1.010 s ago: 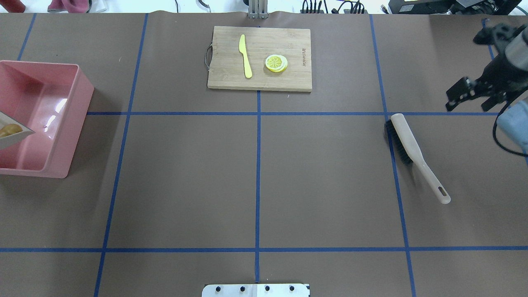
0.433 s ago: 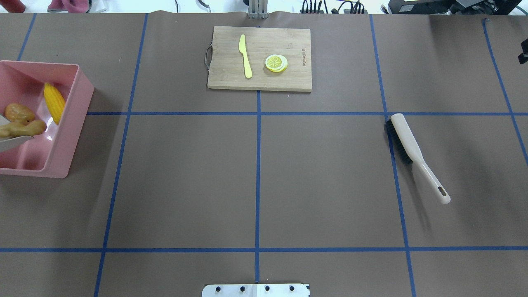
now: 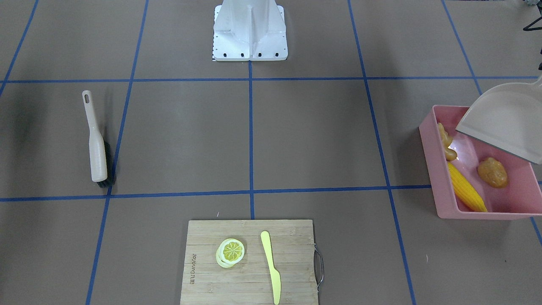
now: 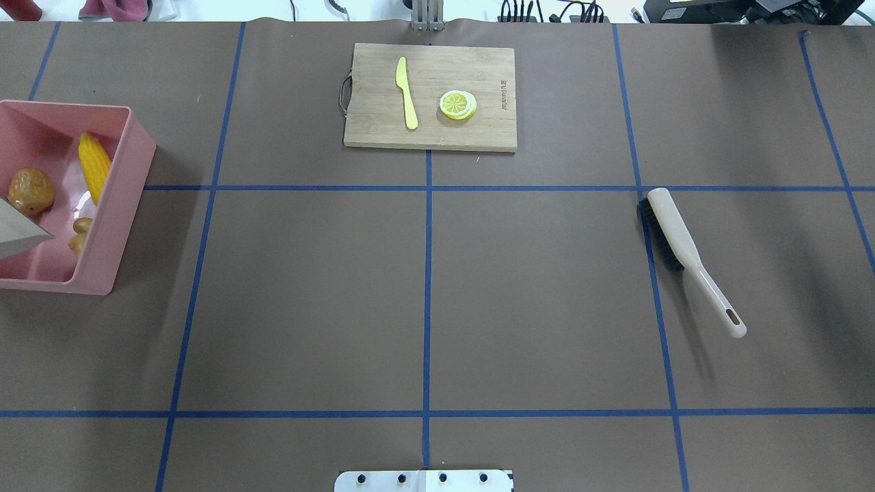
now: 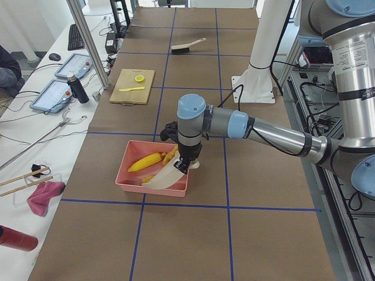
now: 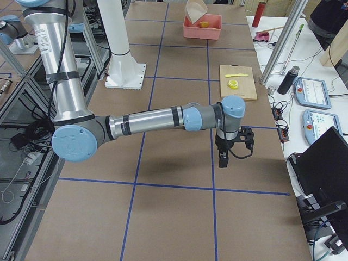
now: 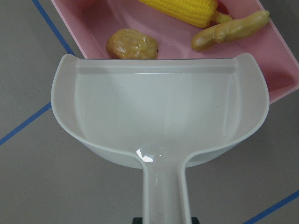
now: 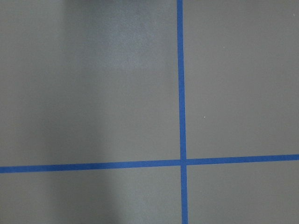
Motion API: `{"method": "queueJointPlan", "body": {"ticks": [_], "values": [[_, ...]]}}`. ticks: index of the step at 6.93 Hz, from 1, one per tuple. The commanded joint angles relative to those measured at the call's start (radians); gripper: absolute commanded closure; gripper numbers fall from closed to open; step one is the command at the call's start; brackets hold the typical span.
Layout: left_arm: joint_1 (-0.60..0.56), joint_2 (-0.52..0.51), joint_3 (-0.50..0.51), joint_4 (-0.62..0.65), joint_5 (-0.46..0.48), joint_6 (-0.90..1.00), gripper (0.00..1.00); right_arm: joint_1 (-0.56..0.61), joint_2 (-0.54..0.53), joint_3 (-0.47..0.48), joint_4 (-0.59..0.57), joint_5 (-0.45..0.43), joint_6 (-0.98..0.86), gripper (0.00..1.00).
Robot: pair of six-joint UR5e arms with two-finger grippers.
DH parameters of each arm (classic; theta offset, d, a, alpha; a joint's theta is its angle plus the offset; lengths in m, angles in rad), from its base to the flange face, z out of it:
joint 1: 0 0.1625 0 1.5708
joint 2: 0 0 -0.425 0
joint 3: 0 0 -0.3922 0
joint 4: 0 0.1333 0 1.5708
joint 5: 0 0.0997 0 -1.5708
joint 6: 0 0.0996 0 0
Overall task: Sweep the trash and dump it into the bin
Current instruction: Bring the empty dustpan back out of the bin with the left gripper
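The pink bin (image 4: 117, 205) stands at the table's left end. All three pieces of trash lie inside it: the yellow corn cob (image 4: 93, 167), the brown potato (image 4: 31, 190) and the tan ginger root (image 4: 81, 234). My left gripper (image 5: 183, 167) is shut on the handle of the beige dustpan (image 7: 159, 116). The pan is tilted over the bin (image 3: 430, 169) with its scoop (image 3: 504, 123) empty. My right gripper (image 6: 222, 159) hangs high over bare table far from the bin. It shows in the exterior right view, wide open.
A beige brush (image 4: 673, 232) with black bristles lies on the right half of the table. A wooden cutting board (image 4: 485, 133) at the far middle carries a yellow-green knife (image 4: 407, 92) and a lemon slice (image 4: 457, 104). A white stand is at the middle of the table's near edge.
The corn, potato and ginger slid off the dustpan into the bin, leaving the pan empty. The right arm pulled back out of the overhead view's right edge.
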Motion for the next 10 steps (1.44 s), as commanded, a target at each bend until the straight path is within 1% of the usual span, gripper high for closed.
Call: {"method": "queueJointPlan", "body": {"ticks": [1, 3, 4, 5, 6, 7, 9, 10], "values": [[-0.085, -0.025, -0.012, 0.005, -0.047, 0.044, 1.00, 0.002, -0.062, -0.011, 0.112, 0.029, 0.002, 0.00], [-0.099, -0.042, -0.030, -0.022, -0.094, 0.053, 1.00, 0.008, -0.055, -0.013, 0.107, 0.041, 0.007, 0.00], [-0.072, -0.057, -0.032, -0.103, -0.116, 0.053, 1.00, 0.023, -0.072, -0.017, 0.106, 0.041, 0.007, 0.00], [-0.005, -0.056, -0.030, -0.191, -0.118, 0.052, 1.00, 0.026, -0.110, -0.019, 0.113, 0.039, 0.007, 0.00], [0.093, -0.061, -0.033, -0.260, -0.115, 0.052, 1.00, 0.067, -0.119, -0.007, 0.111, 0.061, 0.004, 0.00], [0.172, -0.091, -0.030, -0.355, -0.110, 0.047, 1.00, 0.101, -0.144, -0.007, 0.114, 0.103, -0.004, 0.00], [0.336, -0.166, -0.024, -0.495, -0.095, 0.046, 1.00, 0.103, -0.135, 0.001, 0.116, 0.061, 0.004, 0.00], [0.437, -0.203, -0.017, -0.529, -0.040, 0.050, 1.00, 0.103, -0.132, 0.021, 0.116, 0.053, 0.004, 0.00]]}}
